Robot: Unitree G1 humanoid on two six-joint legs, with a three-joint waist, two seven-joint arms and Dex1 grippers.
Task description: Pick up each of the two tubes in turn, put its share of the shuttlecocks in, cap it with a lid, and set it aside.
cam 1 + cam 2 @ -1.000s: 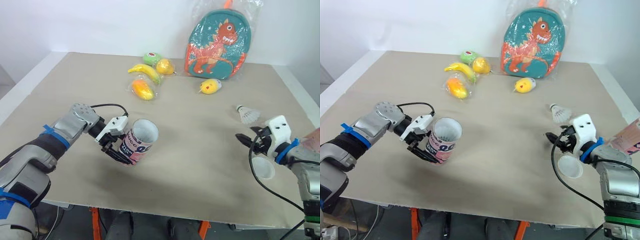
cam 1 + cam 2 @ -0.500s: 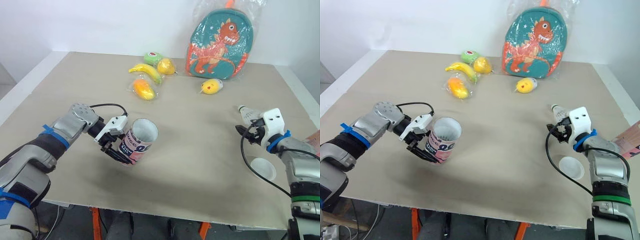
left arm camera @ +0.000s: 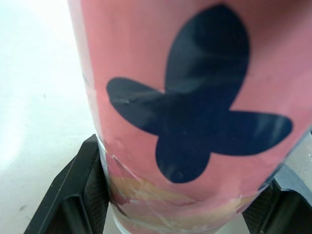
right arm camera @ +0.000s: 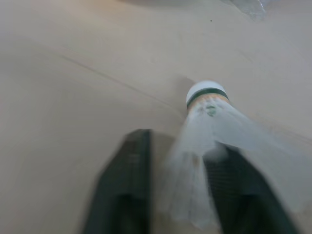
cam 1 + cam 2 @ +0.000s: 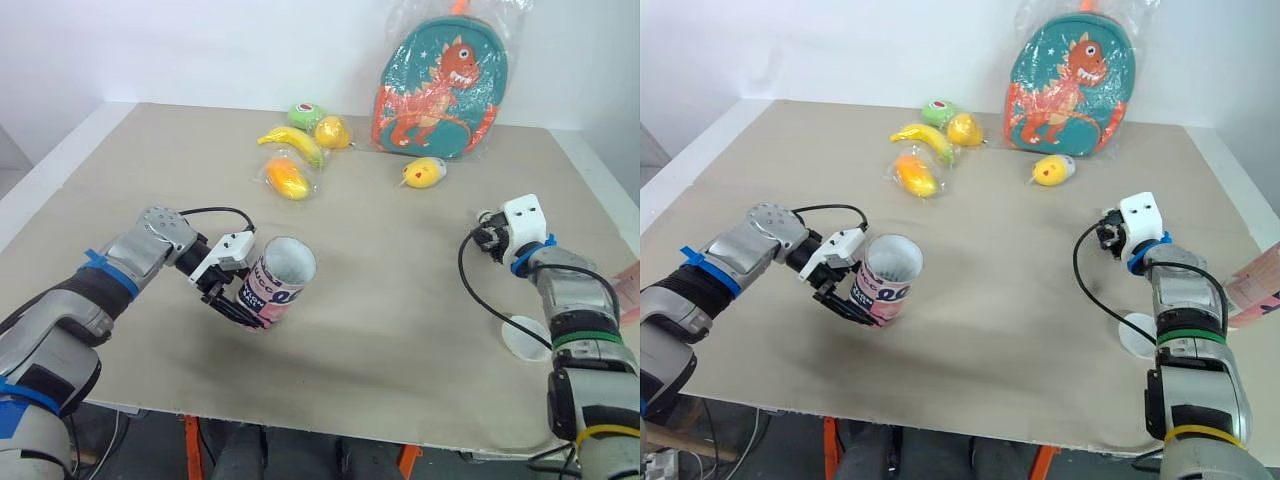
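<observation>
Now the left pincer [image 5: 240, 300] grips the tilted tube [image 5: 280, 282], lower left. Mid right, the right pincer [image 4: 178, 146] is closing around a shuttlecock [image 4: 207, 93].

The tube [image 3: 195, 97] clamped in the left gripper [image 5: 232, 295] wears smooth, faintly glossy pink paper with a dark blue print. Crinkled clear film shows at the end nearest the matt black ribbed fingers [image 3: 78, 195]. Between the parted fingers of the right gripper [image 4: 179, 144] the shuttlecock [image 4: 214, 131] has a thin, translucent white skirt and a smooth white cap. Under both grippers the table [image 5: 400, 290] is matt beige board. Just beside the right gripper lies a translucent white plastic lid [image 5: 527, 337].
</observation>
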